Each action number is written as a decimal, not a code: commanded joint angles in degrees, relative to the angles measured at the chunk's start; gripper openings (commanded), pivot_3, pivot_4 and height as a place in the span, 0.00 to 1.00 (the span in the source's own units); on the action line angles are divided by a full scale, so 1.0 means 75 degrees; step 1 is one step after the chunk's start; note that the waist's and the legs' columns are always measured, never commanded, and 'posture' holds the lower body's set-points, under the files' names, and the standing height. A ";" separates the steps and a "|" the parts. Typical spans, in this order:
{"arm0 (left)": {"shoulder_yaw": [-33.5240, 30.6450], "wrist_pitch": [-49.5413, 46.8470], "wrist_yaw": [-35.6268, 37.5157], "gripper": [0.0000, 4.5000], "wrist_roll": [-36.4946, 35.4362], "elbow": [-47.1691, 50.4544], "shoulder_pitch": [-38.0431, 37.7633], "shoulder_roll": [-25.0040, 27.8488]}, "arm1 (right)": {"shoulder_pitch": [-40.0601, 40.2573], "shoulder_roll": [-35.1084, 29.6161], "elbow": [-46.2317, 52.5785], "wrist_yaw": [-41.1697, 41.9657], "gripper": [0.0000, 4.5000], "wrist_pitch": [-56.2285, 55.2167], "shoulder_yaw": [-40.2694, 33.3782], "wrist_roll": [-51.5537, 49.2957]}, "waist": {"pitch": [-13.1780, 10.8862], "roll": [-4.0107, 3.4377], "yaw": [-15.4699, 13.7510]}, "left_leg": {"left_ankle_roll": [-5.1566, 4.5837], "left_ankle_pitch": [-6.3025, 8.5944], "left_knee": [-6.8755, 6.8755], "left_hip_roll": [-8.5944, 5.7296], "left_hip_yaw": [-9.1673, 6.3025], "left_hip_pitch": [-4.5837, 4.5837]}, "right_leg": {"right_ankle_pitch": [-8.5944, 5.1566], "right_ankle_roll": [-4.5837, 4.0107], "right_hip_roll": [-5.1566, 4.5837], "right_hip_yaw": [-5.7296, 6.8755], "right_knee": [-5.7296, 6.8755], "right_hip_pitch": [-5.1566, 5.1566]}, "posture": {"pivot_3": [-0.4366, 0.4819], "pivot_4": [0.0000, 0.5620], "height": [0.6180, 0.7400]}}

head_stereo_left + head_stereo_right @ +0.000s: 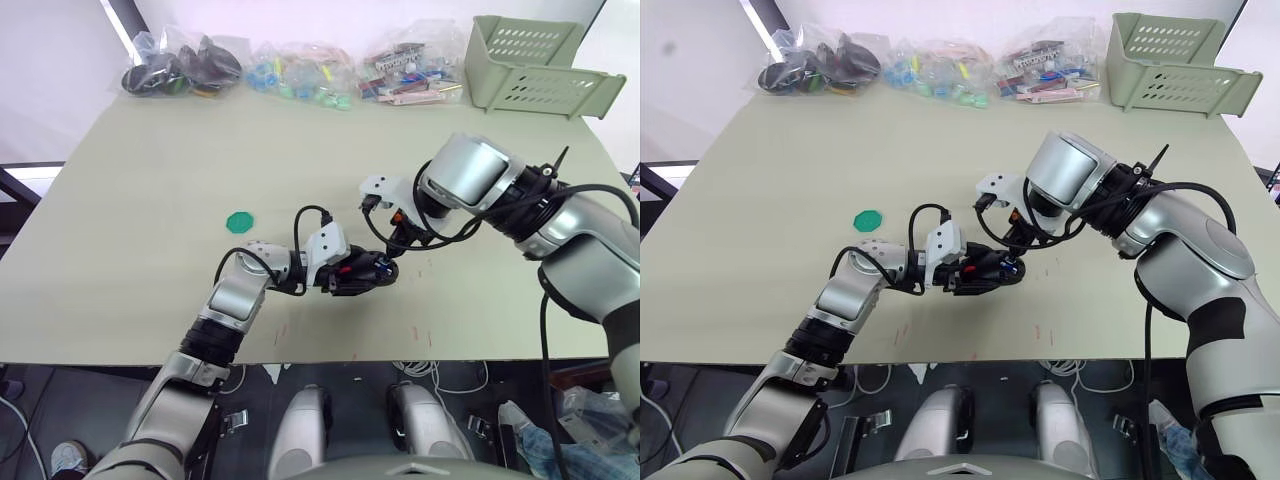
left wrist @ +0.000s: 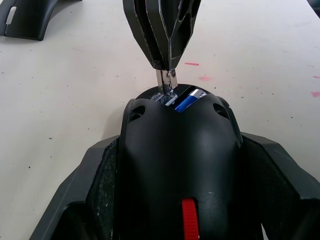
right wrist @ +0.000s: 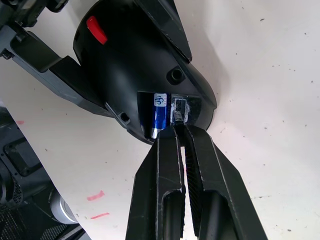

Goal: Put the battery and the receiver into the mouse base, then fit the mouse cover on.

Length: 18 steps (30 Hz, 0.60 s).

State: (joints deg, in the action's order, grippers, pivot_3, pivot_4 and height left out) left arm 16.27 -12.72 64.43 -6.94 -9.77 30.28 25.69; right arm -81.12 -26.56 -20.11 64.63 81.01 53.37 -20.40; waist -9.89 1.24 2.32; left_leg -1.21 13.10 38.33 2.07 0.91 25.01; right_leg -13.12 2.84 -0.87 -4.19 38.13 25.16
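Note:
My left gripper (image 1: 356,272) is shut on the black mouse base (image 2: 175,150), holding it just above the table near the front middle. The blue battery (image 3: 160,112) lies in the base's open hollow. Beside it stands the small silvery receiver (image 3: 179,111), pinched at its end by my right gripper (image 3: 181,134), which comes down onto the base from the far right. A black curved shell, the mouse cover (image 2: 30,20), lies on the table beyond the base in the left wrist view.
A green disc (image 1: 240,221) lies on the table left of the grippers. Plastic bags of parts (image 1: 300,75) line the far edge, with a green basket (image 1: 535,65) at the far right. The table's front edge (image 1: 320,360) is close.

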 commanded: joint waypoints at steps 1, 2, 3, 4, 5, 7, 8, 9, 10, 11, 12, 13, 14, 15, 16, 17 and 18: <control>-0.0016 0.0023 -0.0002 0.67 -0.0070 0.0233 0.0020 -0.0015 | -0.0031 0.0069 -0.0004 -0.0006 0.00 -0.0060 -0.0178 0.0096 | 0.0000 0.0000 0.0000 | 0.0000 0.0000 0.0000 0.0000 0.0000 0.0000 | 0.0000 0.0000 0.0000 0.0000 0.0000 0.0000 | 0.48 0.27 1.00; -0.0017 0.0022 -0.0003 0.67 -0.0069 0.0230 0.0022 -0.0016 | -0.0029 0.0080 -0.0018 -0.0003 0.00 -0.0068 -0.0180 0.0107 | 0.0000 0.0000 0.0000 | 0.0000 0.0000 0.0000 0.0000 -0.0001 0.0000 | 0.0000 0.0000 0.0000 0.0000 0.0000 0.0000 | 0.48 0.27 1.00; -0.0016 0.0021 -0.0003 0.67 -0.0069 0.0242 0.0013 -0.0011 | -0.0027 0.0090 -0.0014 -0.0006 0.00 -0.0055 -0.0187 0.0110 | 0.0000 0.0000 0.0000 | 0.0000 0.0000 0.0000 0.0000 -0.0001 0.0000 | 0.0000 0.0000 0.0000 0.0000 0.0000 0.0000 | 0.48 0.27 1.00; -0.0019 0.0019 -0.0005 0.67 -0.0070 0.0238 0.0014 -0.0013 | -0.0022 0.0109 -0.0025 -0.0015 0.00 -0.0056 -0.0193 0.0120 | 0.0000 0.0000 0.0000 | 0.0000 0.0000 0.0000 0.0000 0.0000 0.0000 | 0.0000 0.0000 0.0000 0.0000 0.0000 0.0000 | 0.48 0.27 1.00; -0.0021 0.0023 -0.0010 0.67 -0.0067 0.0229 0.0017 -0.0016 | -0.0017 0.0123 -0.0038 -0.0020 0.00 -0.0063 -0.0193 0.0131 | 0.0000 0.0000 0.0000 | 0.0000 0.0000 0.0000 0.0000 0.0000 0.0000 | 0.0000 0.0000 0.0000 0.0000 0.0000 0.0000 | 0.48 0.27 1.00; -0.0022 0.0027 -0.0011 0.67 -0.0069 0.0214 0.0023 -0.0022 | 0.0009 0.0147 -0.0099 -0.0029 0.00 -0.0115 -0.0184 0.0176 | 0.0000 0.0000 0.0000 | 0.0000 0.0000 0.0000 0.0000 0.0000 0.0000 | 0.0000 0.0000 0.0000 0.0000 0.0000 0.0000 | 0.48 0.27 1.00; -0.0022 0.0030 -0.0010 0.67 -0.0068 0.0212 0.0023 -0.0023 | 0.0019 0.0153 -0.0120 -0.0025 0.00 -0.0135 -0.0180 0.0197 | 0.0000 0.0000 0.0000 | 0.0000 0.0000 0.0000 0.0000 0.0000 0.0000 | 0.0000 0.0000 0.0000 0.0000 0.0000 0.0000 | 0.48 0.27 1.00; -0.0021 0.0025 -0.0013 0.67 -0.0070 0.0222 0.0018 -0.0024 | 0.0031 0.0152 -0.0136 -0.0026 0.00 -0.0156 -0.0172 0.0223 | 0.0000 0.0000 0.0000 | 0.0000 0.0000 0.0000 0.0000 0.0000 0.0000 | 0.0000 0.0000 0.0000 0.0000 0.0001 0.0000 | 0.48 0.27 1.00; -0.0020 0.0024 -0.0012 0.67 -0.0071 0.0227 0.0014 -0.0024 | 0.0044 0.0153 -0.0155 -0.0029 0.00 -0.0169 -0.0169 0.0250 | 0.0000 0.0000 0.0000 | 0.0000 0.0000 0.0000 0.0000 0.0000 0.0000 | 0.0000 0.0000 0.0000 0.0000 0.0001 0.0000 | 0.48 0.27 1.00; -0.0021 0.0021 -0.0009 0.67 -0.0074 0.0228 0.0013 -0.0024 | 0.0057 0.0150 -0.0164 -0.0030 0.00 -0.0185 -0.0165 0.0276 | 0.0000 0.0000 0.0001 | 0.0000 0.0000 0.0000 0.0000 0.0000 0.0000 | 0.0000 0.0000 0.0000 0.0000 0.0001 0.0000 | 0.48 0.27 1.00; -0.0022 0.0020 -0.0007 0.67 -0.0075 0.0227 0.0012 -0.0025 | 0.0066 0.0149 -0.0170 -0.0026 0.00 -0.0197 -0.0163 0.0298 | 0.0000 0.0000 0.0001 | 0.0000 0.0000 0.0000 0.0000 0.0000 -0.0001 | 0.0000 0.0000 0.0000 0.0000 0.0000 0.0000 | 0.48 0.27 1.00; -0.0019 0.0026 -0.0006 0.67 -0.0071 0.0218 0.0016 -0.0027 | 0.0073 0.0143 -0.0171 -0.0015 0.00 -0.0206 -0.0157 0.0317 | 0.0000 0.0000 0.0000 | 0.0000 0.0000 0.0000 0.0000 0.0000 -0.0001 | 0.0000 0.0000 0.0000 0.0000 0.0001 0.0000 | 0.48 0.27 1.00; -0.0018 0.0032 -0.0008 0.67 -0.0068 0.0206 0.0021 -0.0030 | 0.0078 0.0138 -0.0172 -0.0002 0.00 -0.0220 -0.0148 0.0339 | 0.0000 0.0000 0.0000 | 0.0000 0.0000 0.0000 0.0000 0.0000 -0.0001 | 0.0000 0.0000 0.0000 0.0000 0.0001 0.0000 | 0.48 0.27 1.00; -0.0016 0.0040 -0.0011 0.67 -0.0063 0.0192 0.0027 -0.0036 | 0.0082 0.0137 -0.0189 0.0009 0.00 -0.0246 -0.0144 0.0366 | 0.0000 0.0000 0.0000 | 0.0000 0.0000 0.0000 0.0000 0.0000 -0.0001 | 0.0000 0.0000 0.0000 0.0000 0.0001 0.0000 | 0.48 0.27 1.00; -0.0013 0.0045 -0.0017 0.67 -0.0059 0.0178 0.0036 -0.0045 | 0.0084 0.0146 -0.0224 0.0012 0.00 -0.0263 -0.0150 0.0386 | 0.0000 0.0000 0.0000 | 0.0000 0.0000 0.0000 0.0000 0.0000 -0.0001 | 0.0000 0.0000 0.0000 0.0000 0.0001 0.0000 | 0.48 0.27 1.00; -0.0013 0.0051 -0.0023 0.67 -0.0055 0.0165 0.0043 -0.0051 | 0.0088 0.0162 -0.0267 0.0007 0.00 -0.0288 -0.0158 0.0408 | 0.0000 0.0000 0.0000 | 0.0000 0.0000 0.0000 0.0000 0.0000 -0.0001 | 0.0000 0.0000 0.0000 0.0000 0.0001 0.0000 | 0.48 0.27 1.00; -0.0012 0.0054 -0.0026 0.67 -0.0052 0.0157 0.0046 -0.0055 | 0.0091 0.0175 -0.0298 0.0004 0.00 -0.0306 -0.0164 0.0424 | 0.0000 0.0000 0.0000 | 0.0000 0.0000 0.0001 0.0000 0.0000 -0.0001 | 0.0000 0.0000 0.0000 0.0000 0.0001 0.0000 | 0.48 0.27 1.00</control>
State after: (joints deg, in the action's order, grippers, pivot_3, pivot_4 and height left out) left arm 16.29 -12.76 64.35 -6.91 -9.77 30.28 25.61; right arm -80.36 -25.22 -22.48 64.68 79.35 53.25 -18.18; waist -9.89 1.24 2.32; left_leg -1.21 13.10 38.33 2.07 0.91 25.00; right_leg -13.12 2.84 -0.87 -4.19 38.15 25.16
